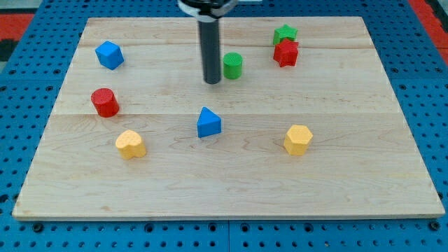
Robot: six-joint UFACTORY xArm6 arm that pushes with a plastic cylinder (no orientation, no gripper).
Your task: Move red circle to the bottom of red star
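Observation:
The red circle (pixel 105 102) lies at the view's left on the wooden board (pixel 350 175). The red star (pixel 285 52) lies at the upper right, touching a green star (pixel 285 33) just above it. My tip (pixel 212 82) stands near the top centre, just left of a green circle (pixel 232 65). The tip is far right of the red circle and well left of the red star. It touches neither.
A blue cube-like block (pixel 109 54) lies at the upper left. A blue triangle (pixel 208 122) is in the middle. A yellow heart-like block (pixel 131 144) is at the lower left, a yellow hexagon (pixel 297 139) at the lower right. Blue pegboard (pixel 28 84) surrounds the board.

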